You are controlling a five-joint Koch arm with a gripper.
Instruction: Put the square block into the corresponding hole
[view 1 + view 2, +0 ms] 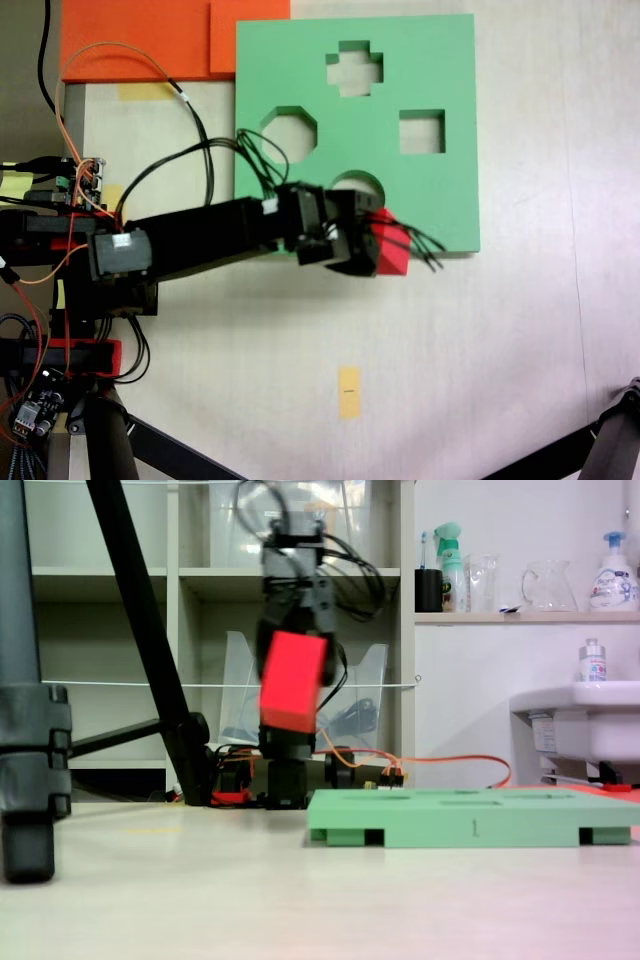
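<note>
My gripper [385,240] is shut on the square block [392,247], a bright red foam cube held up in the air. From above, the cube hangs over the near edge of the green foam board [455,60], just below its round cutout [358,183]. Low from the side, the block [293,682] floats well above the board [470,822], left of its edge, with the gripper [296,640] above it. The corresponding hole [422,131], a square cutout, lies open to the upper right of the cube.
The board also has a cross cutout [354,68] and an octagonal cutout [289,130]. Orange foam slabs [150,40] lie at the board's upper left. A yellow tape mark [348,390] sits on the table. Tripod legs [150,640] stand at the left.
</note>
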